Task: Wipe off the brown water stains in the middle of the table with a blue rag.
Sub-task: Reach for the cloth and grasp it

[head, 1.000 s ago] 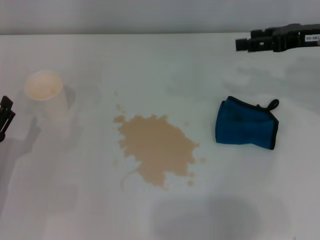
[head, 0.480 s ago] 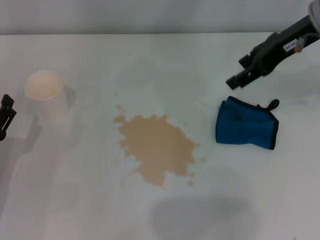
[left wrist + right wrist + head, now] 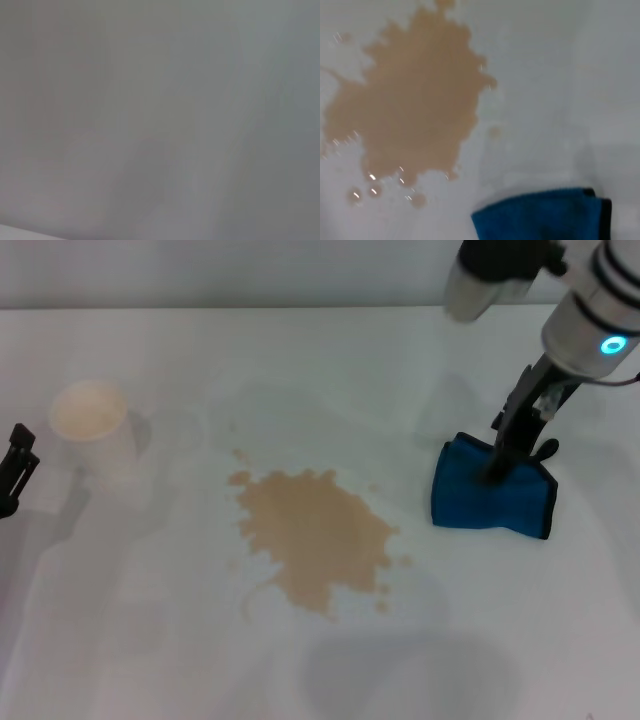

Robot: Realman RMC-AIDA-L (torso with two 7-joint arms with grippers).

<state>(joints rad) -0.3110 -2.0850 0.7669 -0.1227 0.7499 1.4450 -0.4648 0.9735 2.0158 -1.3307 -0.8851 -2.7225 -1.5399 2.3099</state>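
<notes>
Your right tool (image 3: 495,472) has swung in from the far right edge of the desk (image 3: 320,360) and come down over the blue rag (image 3: 490,502), which a second ago lay untouched with the arm well above and beyond it. The dark tip now hangs above the rag's top surface, near its far edge, but you cannot tell from here whether the tool is released or clenched. The rag lies at the right of the desk, well apart from the brown water stains (image 3: 315,538), which spread across the middle, unwiped and unchanged. In the right wrist view the rag (image 3: 540,215) and the stains (image 3: 410,100) both show, with bare desk between them. So the reach is still under way and the pickup is the step to come; the wiping itself has not begun. Your left tool (image 3: 15,468) waits at the left edge, just beside the paper cup (image 3: 95,430); its state cannot be made out either.
</notes>
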